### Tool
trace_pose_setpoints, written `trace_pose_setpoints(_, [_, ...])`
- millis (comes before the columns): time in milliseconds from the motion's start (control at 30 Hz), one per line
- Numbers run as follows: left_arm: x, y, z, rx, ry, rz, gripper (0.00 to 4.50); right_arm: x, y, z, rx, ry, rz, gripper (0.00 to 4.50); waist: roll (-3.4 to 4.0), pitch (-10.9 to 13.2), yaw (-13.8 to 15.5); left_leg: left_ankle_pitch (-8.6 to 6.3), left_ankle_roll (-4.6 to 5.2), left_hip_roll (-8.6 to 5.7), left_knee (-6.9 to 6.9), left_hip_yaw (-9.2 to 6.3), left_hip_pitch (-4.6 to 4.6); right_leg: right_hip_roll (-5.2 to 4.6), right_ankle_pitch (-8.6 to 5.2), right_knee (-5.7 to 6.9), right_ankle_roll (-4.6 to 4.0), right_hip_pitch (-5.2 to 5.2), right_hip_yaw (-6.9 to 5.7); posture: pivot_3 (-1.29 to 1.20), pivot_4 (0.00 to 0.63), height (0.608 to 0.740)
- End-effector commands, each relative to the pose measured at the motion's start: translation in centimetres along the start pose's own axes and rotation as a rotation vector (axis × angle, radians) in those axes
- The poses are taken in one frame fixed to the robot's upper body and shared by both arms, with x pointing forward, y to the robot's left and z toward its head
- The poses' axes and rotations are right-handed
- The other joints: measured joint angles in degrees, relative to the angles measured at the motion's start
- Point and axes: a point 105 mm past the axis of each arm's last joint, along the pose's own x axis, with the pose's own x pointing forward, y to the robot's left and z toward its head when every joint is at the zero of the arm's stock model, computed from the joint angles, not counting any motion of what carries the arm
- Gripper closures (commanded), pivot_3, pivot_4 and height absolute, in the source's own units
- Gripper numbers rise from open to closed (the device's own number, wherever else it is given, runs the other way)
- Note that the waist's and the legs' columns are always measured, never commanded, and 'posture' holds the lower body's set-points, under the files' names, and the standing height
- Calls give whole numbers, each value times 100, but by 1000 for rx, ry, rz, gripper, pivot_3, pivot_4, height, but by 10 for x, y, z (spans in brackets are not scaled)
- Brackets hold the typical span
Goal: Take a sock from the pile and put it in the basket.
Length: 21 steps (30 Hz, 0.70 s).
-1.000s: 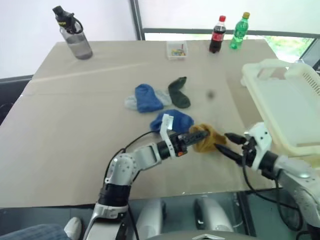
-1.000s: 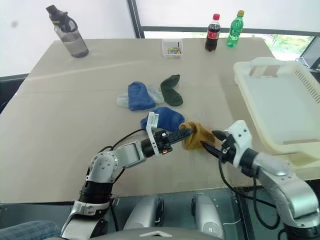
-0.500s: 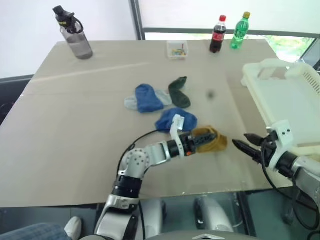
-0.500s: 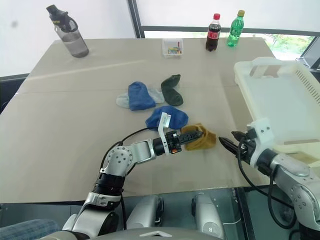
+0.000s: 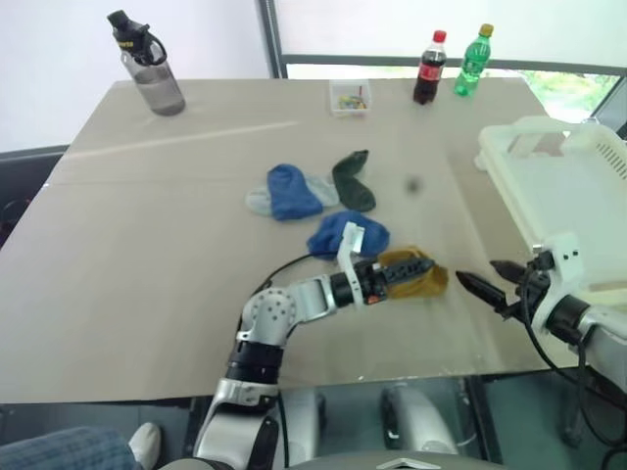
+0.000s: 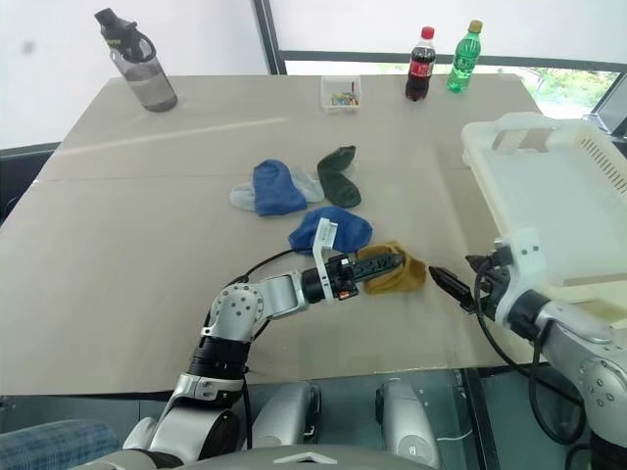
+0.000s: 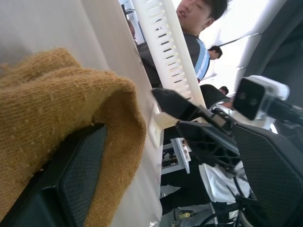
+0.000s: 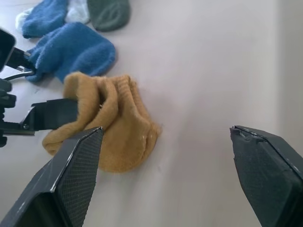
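Since a second ago my right gripper (image 6: pixel 453 284) has pulled back off the mustard sock (image 6: pixel 397 273) toward the basket (image 6: pixel 558 211), and both arms have shifted a bit to the right. Its fingers are spread wide with nothing between them, tips pointing at the sock from just beside it.

My left gripper (image 6: pixel 385 262) reaches in from the other side. One finger (image 7: pixel 80 175) is pushed into the sock's folds with the knit draped over it; the other finger (image 7: pixel 272 175) stands well clear of the sock, so the jaws look wide and I can't call it a real pinch.

That mustard sock lies on the table (image 5: pixel 147 245), touching the near blue sock (image 5: pixel 343 233). Beyond it the pile (image 5: pixel 309 188) has 1 more blue, 1 pale grey and 1 dark green sock. The basket sits at the right edge of the table.
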Motion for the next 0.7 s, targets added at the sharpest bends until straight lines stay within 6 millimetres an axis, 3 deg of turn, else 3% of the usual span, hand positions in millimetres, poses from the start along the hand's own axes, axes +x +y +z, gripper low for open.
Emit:
trace_pose_setpoints(33, [2, -3, -3, -29, 16, -37, 7, 2, -7, 5, 16, -26, -41, 87, 0, 0, -5, 0, 0, 0, 0, 1, 0, 0, 0, -1, 0, 0, 1, 0, 150, 740])
trace_pose_setpoints(233, [2, -4, -3, -55, 22, -68, 7, 11, 7, 13, 49, -72, 51, 87, 1, 0, -21, 0, 0, 2, -2, -2, 1, 3, 0, 0, 0, -1, -1, 0, 150, 740])
trace_pose_setpoints(433, [4, -4, -4, -54, 32, -72, 7, 27, 31, 6, 71, -44, 178, 87, 2, 0, -27, 0, 0, 1, -2, -1, 1, 2, 0, 0, 0, -1, 0, 0, 150, 740])
trace_pose_setpoints(700, [3, -4, -5, -46, 36, -76, 7, 46, 28, -16, 75, 56, 154, 87, 2, -1, -24, 0, 0, 1, -2, 0, 1, 2, 1, 1, -1, -1, 0, 0, 150, 740])
